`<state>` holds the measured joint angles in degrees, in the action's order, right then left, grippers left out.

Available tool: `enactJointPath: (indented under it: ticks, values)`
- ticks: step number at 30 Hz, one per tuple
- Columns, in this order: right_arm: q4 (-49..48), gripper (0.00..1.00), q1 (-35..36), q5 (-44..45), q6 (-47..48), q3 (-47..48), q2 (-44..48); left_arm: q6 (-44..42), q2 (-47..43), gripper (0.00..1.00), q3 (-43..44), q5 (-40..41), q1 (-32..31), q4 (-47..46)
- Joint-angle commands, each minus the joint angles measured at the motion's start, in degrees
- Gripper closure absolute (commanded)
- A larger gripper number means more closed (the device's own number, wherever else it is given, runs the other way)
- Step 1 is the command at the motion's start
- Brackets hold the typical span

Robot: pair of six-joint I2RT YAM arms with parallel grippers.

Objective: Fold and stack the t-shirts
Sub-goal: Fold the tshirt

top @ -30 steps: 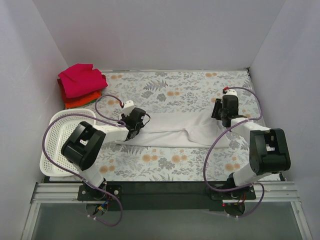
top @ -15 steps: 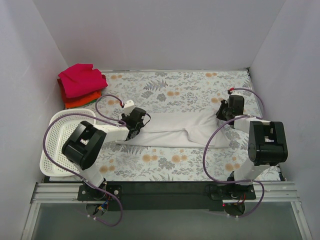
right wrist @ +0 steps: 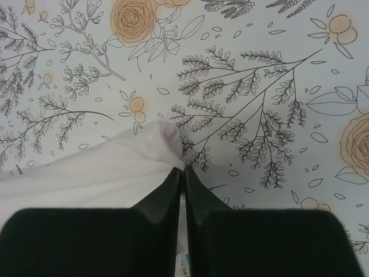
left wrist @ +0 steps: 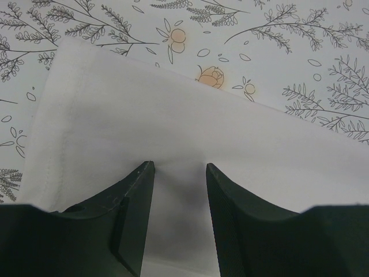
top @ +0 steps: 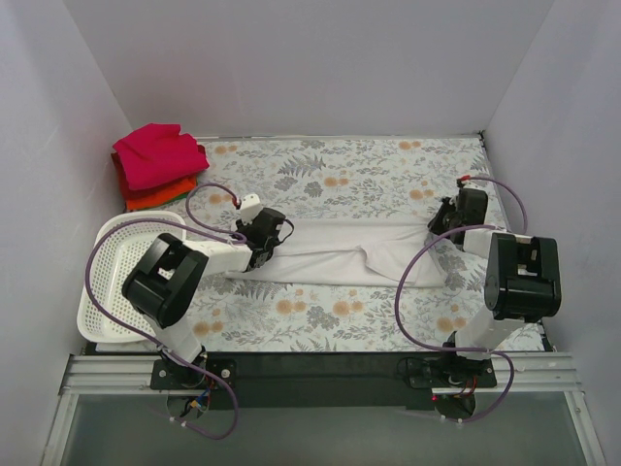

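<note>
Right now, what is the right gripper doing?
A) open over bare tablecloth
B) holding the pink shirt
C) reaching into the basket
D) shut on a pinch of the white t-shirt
D: in the right wrist view the right gripper has its jaws pressed together on a bunched corner of the white t-shirt.

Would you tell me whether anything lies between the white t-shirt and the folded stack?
No object does; only the left arm's purple cable loops over the table between the white t-shirt and the stack.
</note>
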<state>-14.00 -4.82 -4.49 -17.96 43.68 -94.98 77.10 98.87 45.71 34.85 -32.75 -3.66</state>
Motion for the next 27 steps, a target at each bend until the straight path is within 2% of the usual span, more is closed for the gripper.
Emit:
enactJointPath:
  ticks: [1,7,16,23,24,27]
  values:
    - [-1.6,0.99,-1.2,-0.8,-0.8,0.9,-0.8,2.5,2.5,0.6,-2.0,-0.1,0.2,7.2]
    - [-1.3,0.99,-1.0,-2.4,-0.6,3.7,-2.8,5.4,1.2,0.6,-3.9,-1.0,0.1,7.9]
    - [-1.3,0.99,4.0,4.2,-0.3,11.1,-6.3,11.0,-1.1,0.6,-8.2,-1.6,-1.6,10.3]
    - [-1.3,0.98,9.9,12.0,1.1,16.2,-7.6,16.8,-5.9,0.6,-11.3,-0.1,-9.4,15.4]
    - [-1.4,0.86,10.4,12.2,1.3,16.1,-6.9,17.1,-7.1,0.6,-11.3,0.0,-10.0,16.3]
    - [-1.4,0.66,11.6,12.6,1.8,14.7,-3.7,18.8,-10.8,0.6,-9.9,0.7,-13.2,20.3]
